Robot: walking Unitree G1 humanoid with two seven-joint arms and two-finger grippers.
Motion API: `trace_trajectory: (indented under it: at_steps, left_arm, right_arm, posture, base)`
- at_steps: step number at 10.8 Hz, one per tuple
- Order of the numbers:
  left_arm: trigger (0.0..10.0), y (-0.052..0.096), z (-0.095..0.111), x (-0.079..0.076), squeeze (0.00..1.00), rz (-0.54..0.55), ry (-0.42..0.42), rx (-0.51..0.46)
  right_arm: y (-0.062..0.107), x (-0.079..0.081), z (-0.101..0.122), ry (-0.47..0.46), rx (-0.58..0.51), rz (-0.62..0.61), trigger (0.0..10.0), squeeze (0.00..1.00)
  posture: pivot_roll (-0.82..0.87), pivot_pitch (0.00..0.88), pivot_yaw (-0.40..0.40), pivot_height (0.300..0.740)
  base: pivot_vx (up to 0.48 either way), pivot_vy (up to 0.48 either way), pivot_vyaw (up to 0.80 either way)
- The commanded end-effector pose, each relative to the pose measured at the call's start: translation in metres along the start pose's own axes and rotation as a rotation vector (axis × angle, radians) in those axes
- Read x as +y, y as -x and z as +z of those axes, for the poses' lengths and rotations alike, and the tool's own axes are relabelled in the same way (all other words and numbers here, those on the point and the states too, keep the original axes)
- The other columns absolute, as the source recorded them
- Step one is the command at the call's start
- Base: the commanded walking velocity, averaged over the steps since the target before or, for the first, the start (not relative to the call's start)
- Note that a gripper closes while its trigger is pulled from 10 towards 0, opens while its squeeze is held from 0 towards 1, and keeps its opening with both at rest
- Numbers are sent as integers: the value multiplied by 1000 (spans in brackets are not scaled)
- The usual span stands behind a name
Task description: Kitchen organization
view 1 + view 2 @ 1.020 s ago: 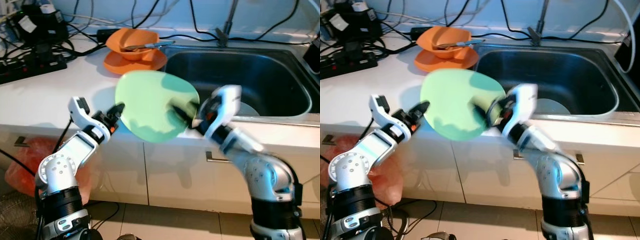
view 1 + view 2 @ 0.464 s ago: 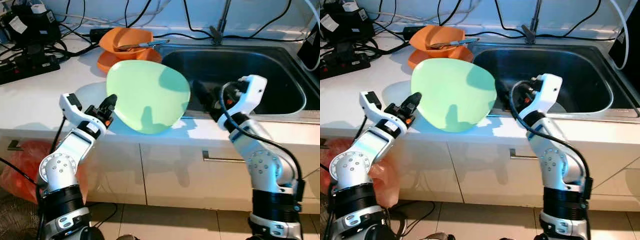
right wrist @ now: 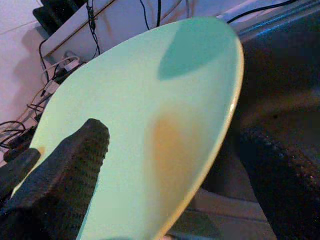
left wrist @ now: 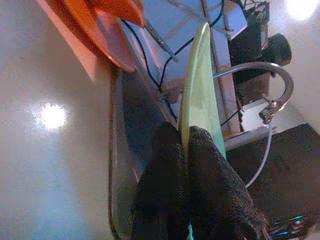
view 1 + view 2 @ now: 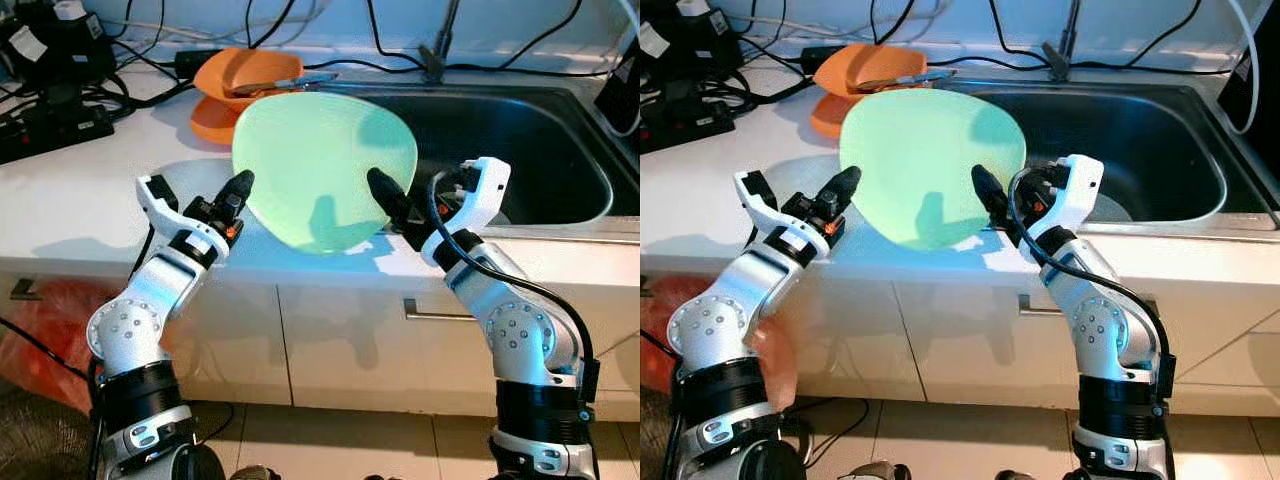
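The green plate hangs tilted above the counter edge, just left of the sink. Left gripper is clamped on its left rim; right gripper is spread wide at the right rim. Looks like a handover: next, the right fingers need to close.

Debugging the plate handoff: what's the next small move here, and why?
Probably close the right gripper on the pale green round plate. The left gripper pinches the plate's rim on edge above the white counter, while the right fingers straddle the opposite rim, open, beside the steel sink.
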State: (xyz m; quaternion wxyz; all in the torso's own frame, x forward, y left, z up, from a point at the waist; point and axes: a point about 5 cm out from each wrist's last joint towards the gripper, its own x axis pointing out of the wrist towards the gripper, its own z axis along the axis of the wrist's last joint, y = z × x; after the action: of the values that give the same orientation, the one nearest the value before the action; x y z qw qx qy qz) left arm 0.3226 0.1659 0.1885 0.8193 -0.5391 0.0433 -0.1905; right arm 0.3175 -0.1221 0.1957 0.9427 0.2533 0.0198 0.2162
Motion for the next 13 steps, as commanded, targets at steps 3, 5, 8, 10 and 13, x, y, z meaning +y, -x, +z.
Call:
trace_trajectory:
  at_steps: [3, 5, 8, 10, 13]
  left_arm:
    - [0, 0, 4, -13, 0, -75, 30, 4]
    - [0, 1, -4, -13, 0, -86, 46, 49]
    - [0, 0, -4, -12, 0, -82, 50, 52]
    - [0, 1, -1, -10, 0, -73, 42, 46]
    - [0, 0, -1, -9, 0, -68, 40, 49]
  right_arm:
    - [0, 0, -4, -42, 18, 22, 10000, 0]
    - [-2, 4, -3, -78, 12, 48, 10000, 0]
    - [-3, 8, -3, -144, 18, 59, 0, 0]
    - [-4, 6, -3, -227, 23, 49, 0, 0]
    - [-4, 3, -12, -316, 88, 24, 0, 0]
  posture:
    - [127, 83, 23, 740]
    - [126, 83, 25, 740]
    - [127, 83, 21, 740]
    - [129, 81, 23, 740]
    - [127, 77, 27, 740]
  base:
    - [0, 0, 0]
    - [0, 0, 0]
    - [0, 0, 0]
    - [0, 0, 0]
    - [0, 0, 0]
